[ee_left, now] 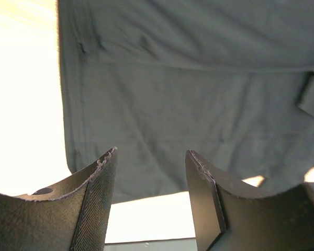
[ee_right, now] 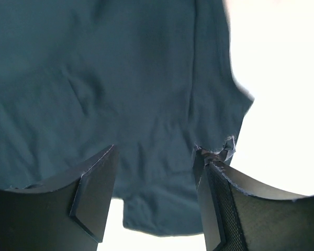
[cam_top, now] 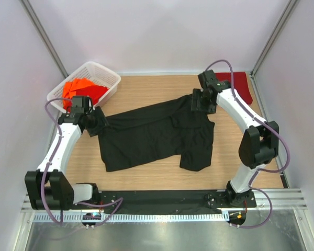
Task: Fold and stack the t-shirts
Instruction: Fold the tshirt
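Wood-grain tabletop (cam_top: pixel 146 86) bearing one black short-sleeved cloth t-shirt (cam_top: pixel 152 136) spread rumpled at centre, a white plastic lattice basket (cam_top: pixel 102 65) far left holding bright orange-red shirts (cam_top: pixel 81 89), a dark red shirt (cam_top: pixel 240 83) far right, and left gripper (ee_left: pixel 152 151) and right gripper (ee_right: pixel 154 149), both parted and empty, at the black shirt's opposite ends.

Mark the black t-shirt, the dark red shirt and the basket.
black t-shirt (cam_top: pixel 152 137), top view, middle of its body.
dark red shirt (cam_top: pixel 242 83), top view, exposed part at the far right corner.
basket (cam_top: pixel 111 91), top view, right-hand side wall.
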Motion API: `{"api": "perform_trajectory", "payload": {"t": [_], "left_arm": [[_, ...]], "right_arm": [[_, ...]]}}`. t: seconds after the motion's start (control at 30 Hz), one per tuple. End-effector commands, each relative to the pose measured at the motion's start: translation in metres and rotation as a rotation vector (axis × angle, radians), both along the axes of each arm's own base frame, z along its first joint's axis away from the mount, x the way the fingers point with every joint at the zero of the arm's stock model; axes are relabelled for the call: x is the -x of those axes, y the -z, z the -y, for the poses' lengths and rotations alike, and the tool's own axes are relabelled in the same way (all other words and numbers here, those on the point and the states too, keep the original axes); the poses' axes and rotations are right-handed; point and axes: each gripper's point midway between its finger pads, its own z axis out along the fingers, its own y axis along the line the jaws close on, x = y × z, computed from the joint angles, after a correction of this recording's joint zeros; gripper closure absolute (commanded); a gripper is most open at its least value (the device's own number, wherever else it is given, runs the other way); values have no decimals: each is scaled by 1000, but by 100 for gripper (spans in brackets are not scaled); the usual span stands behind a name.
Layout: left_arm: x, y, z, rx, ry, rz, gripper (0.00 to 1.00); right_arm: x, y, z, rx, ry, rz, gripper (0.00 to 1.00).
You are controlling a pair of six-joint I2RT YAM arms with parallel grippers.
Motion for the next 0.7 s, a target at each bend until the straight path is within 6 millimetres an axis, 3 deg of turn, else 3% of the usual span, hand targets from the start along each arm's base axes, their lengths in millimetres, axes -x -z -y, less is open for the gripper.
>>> {"api": "perform_trajectory", "payload": {"t": [0.0,0.13,0.23,0.27,0.37,0.57,0.67], "left_arm": [[17,-22,15,85,31,51,44],[51,-6,35,200,59,-4,45],[68,8,44,241,56,-48,45],[73,11,50,255,72,-57,46],[82,16,54,251,70,-97,48],[102,32,48,262,-85,-202,48],[124,59,42,252,-211,-305,50]], "right_arm": [[54,3,0,-56,-30,-62,35],[113,20,6,-115,-3,-125,36],[151,32,14,-141,27,-158,35],[168,46,13,-166,53,-213,34],[198,62,15,-201,103,-291,33],[221,76,29,-187,171,-311,33],[223,75,28,-205,207,-308,33]]}}
